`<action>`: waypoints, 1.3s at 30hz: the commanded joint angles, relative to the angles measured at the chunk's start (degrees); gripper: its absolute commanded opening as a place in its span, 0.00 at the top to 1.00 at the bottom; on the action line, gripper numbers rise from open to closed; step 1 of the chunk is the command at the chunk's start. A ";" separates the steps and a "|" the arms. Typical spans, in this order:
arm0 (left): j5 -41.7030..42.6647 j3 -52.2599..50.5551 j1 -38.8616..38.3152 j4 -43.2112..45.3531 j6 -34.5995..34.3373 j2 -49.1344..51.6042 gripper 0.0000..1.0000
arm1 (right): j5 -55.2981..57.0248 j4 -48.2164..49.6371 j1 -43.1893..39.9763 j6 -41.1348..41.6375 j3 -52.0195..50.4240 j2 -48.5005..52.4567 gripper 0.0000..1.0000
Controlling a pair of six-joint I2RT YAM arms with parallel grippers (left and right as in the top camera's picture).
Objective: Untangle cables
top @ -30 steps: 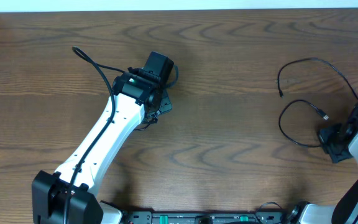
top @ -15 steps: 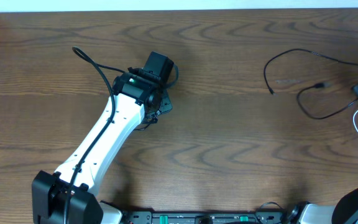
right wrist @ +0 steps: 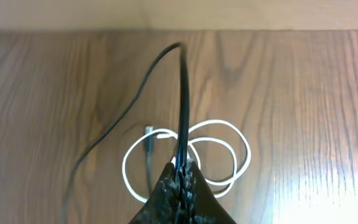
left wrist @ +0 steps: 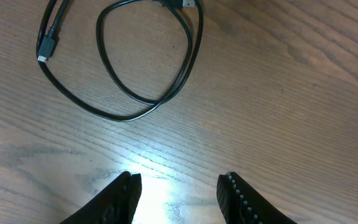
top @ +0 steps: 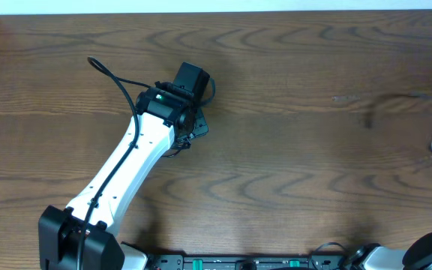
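White left arm point(top: 122, 172) stretched diagonally, right pincer point(right wrist: 180, 180) clamped on black cable point(right wrist: 183, 93)

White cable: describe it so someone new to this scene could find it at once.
Look to the far right edge of the wooden table in the overhead view. There the white cable lies in loose overlapping loops below the right pincer, which clamps a black cable. It is the only white cord.

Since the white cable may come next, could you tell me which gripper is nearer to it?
Right. The right gripper, shut on a black cable, hangs just above the white cable; the left gripper is far across the table, open over a separate black loop.
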 commanded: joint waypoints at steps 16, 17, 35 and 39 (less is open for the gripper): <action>-0.13 0.46 0.00 -0.33 0.57 0.20 0.55 | -21.11 2.03 1.40 -5.35 1.01 4.55 0.45; -0.13 0.46 0.00 -0.33 0.57 0.20 0.55 | -22.45 1.49 1.55 -5.35 1.01 4.98 0.45; -9.68 0.20 0.02 -0.33 1.90 0.22 0.55 | -32.83 -8.52 24.04 -19.74 0.96 6.43 0.38; -12.66 -0.20 0.35 -0.31 1.84 0.22 0.55 | -32.72 -9.27 32.46 -26.99 0.61 6.45 0.33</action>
